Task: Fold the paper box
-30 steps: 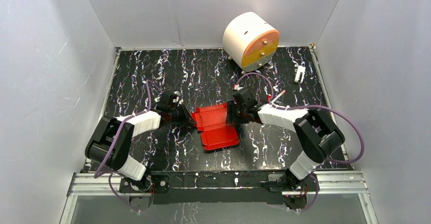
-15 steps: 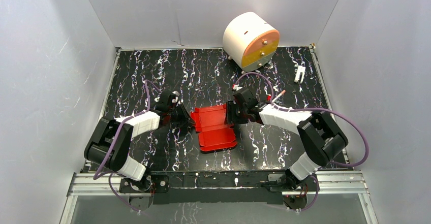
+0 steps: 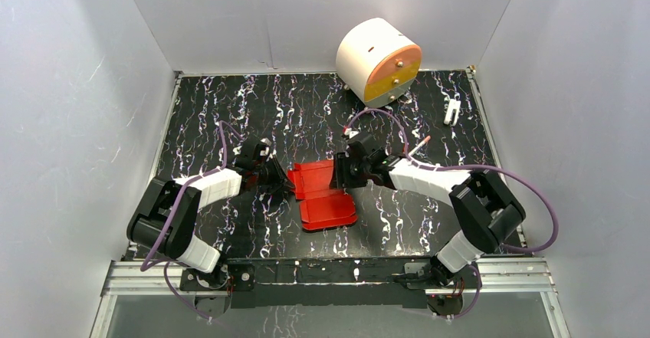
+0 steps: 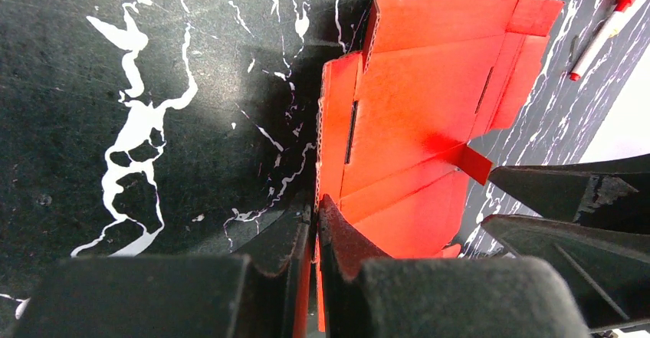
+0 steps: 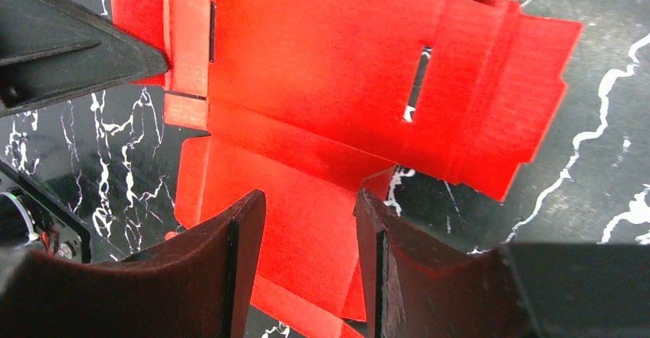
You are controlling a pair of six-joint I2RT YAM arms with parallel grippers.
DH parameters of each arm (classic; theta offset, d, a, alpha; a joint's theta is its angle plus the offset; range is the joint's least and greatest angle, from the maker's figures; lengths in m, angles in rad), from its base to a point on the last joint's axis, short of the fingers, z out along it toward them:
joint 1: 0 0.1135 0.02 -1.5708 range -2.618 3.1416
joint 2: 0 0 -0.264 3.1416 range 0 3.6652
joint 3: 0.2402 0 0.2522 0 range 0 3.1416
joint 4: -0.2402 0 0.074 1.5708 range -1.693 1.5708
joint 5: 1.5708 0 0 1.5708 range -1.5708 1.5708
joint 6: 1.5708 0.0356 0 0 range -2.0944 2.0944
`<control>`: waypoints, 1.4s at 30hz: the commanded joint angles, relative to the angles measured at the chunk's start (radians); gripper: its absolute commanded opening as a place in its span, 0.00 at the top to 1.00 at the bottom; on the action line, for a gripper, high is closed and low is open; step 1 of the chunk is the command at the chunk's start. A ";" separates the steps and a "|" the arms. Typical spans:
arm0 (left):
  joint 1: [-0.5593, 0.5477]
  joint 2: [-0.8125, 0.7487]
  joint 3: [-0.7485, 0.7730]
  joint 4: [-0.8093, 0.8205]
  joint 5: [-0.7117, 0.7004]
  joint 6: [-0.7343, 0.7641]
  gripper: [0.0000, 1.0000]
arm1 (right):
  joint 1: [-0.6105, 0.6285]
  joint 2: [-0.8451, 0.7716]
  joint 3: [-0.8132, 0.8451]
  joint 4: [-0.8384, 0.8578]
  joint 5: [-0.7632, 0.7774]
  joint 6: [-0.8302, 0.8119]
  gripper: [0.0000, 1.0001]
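Red thin card, light and springy, the paper box lies part-folded at the middle of the surface. At its 9 o'clock edge the left gripper pinches it tight; at 3 o'clock the right gripper straddles a flap, part-open and unclamped. It is probably best held at edges beside creases.

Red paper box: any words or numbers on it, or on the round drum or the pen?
None can be read anywhere.
Paper box: plain red card, only slots.
Drum: no lettering shows.
Pen: too small to tell.
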 commanded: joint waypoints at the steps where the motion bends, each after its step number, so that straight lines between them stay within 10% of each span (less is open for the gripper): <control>1: -0.005 -0.042 -0.001 -0.009 0.000 0.002 0.94 | 0.038 0.045 0.081 0.004 -0.017 -0.009 0.45; 16: -0.005 -0.074 0.056 -0.117 -0.033 0.075 0.94 | -0.050 -0.057 0.142 -0.142 0.105 -0.275 0.29; 42: -0.032 -0.048 0.312 -0.388 -0.070 0.501 0.95 | -0.230 0.193 0.320 0.078 -0.426 -0.775 0.21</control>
